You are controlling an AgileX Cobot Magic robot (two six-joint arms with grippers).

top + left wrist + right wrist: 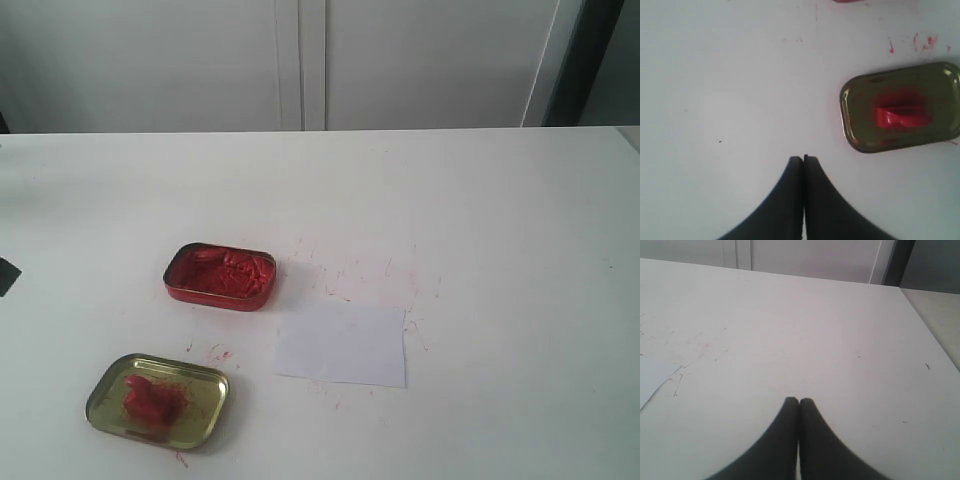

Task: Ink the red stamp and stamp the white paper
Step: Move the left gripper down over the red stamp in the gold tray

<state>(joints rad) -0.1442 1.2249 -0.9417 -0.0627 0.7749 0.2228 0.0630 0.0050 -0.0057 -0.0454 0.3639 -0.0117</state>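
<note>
The red stamp (150, 397) lies on its side in the gold tin lid (203, 392) near the table's front left. The left wrist view shows the red stamp (901, 117) in the gold tin lid (860, 100), off to one side of my left gripper (803, 159), which is shut on nothing above bare table. The white paper (342, 342) lies flat to the right of the lid, with no imprint that I can make out. My right gripper (799, 401) is shut and empty over bare table, with a corner of the white paper (650, 377) at that view's edge. Only the tip of my left gripper shows in the exterior view.
The red tin of ink paste (215, 298) stands open behind the lid and left of the paper. Red smears dot the white table (480, 220) around the tin and paper. A small dark piece (5, 276) of my left gripper pokes in at the left edge. A white wall stands behind the table.
</note>
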